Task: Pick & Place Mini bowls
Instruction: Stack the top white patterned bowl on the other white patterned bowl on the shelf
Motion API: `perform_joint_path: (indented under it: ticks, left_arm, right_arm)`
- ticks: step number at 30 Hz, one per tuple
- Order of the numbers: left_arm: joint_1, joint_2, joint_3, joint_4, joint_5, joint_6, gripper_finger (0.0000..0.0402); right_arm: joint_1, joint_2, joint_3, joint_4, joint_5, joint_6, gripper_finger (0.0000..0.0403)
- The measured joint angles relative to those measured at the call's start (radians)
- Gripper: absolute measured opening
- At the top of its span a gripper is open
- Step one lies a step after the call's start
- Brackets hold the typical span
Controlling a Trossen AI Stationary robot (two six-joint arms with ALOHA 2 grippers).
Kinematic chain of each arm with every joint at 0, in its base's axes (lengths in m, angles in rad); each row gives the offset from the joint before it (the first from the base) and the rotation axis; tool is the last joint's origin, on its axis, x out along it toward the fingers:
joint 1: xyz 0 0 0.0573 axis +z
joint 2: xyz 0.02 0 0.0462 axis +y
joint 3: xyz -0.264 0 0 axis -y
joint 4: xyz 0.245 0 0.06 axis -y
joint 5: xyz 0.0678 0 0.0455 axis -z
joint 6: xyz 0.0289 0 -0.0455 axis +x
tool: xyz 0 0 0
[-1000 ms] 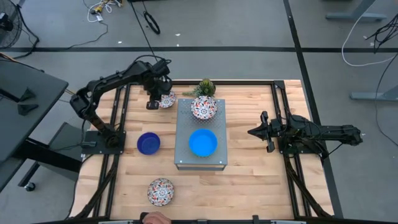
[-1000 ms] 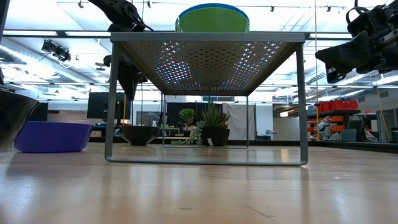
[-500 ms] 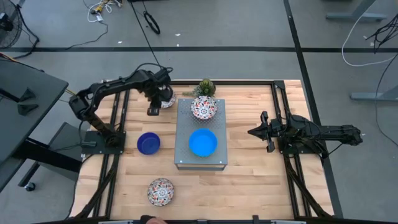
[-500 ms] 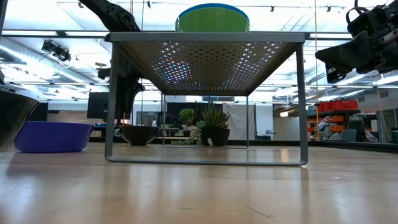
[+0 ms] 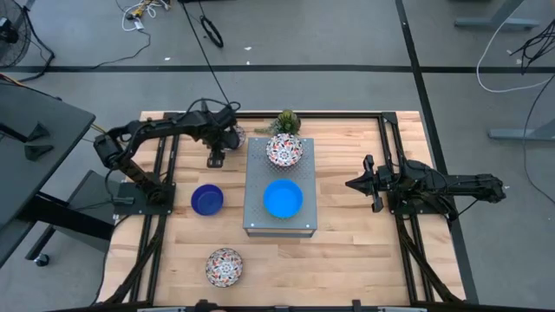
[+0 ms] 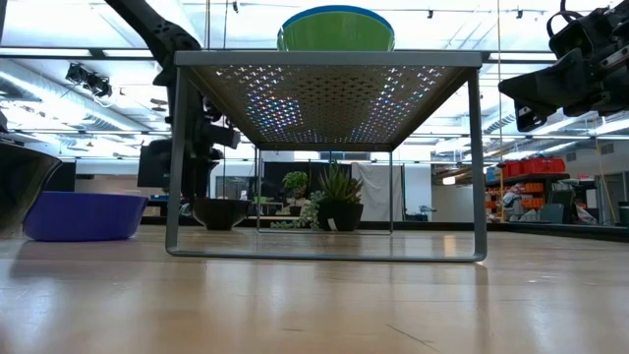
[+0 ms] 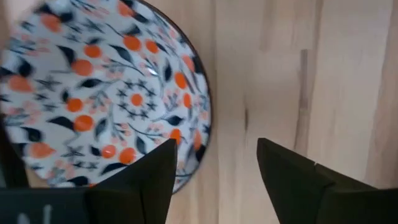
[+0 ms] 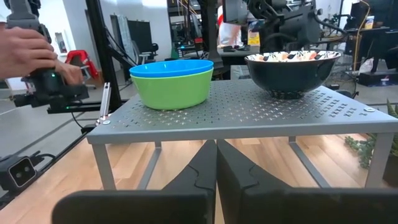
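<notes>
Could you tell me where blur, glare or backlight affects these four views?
Left wrist view: the floral bowl is motion-blurred at its far edge. Low view: ceiling lights shine through the perforated metal shelf as bright specks, and the left arm shows only as a silhouette. Right wrist view: the stacked light blue and green bowls are sharp. High view: evenly lit.
</notes>
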Motion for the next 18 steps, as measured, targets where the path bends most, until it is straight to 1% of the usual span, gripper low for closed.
perform_joint_path:
  ticks: [7, 18]
  left_arm:
    - [-0.015, 0.000, -0.044, 0.054, -0.032, 0.017, 0.0207]
    - [-0.015, 0.000, -0.044, 0.060, -0.065, 0.038, 0.0174]
  right_arm:
    - [0.000, 0.000, 0.000, 0.000, 0.000, 0.000, 0.0011]
    - [0.000, 0.000, 0.000, 0.000, 0.000, 0.000, 0.0011]
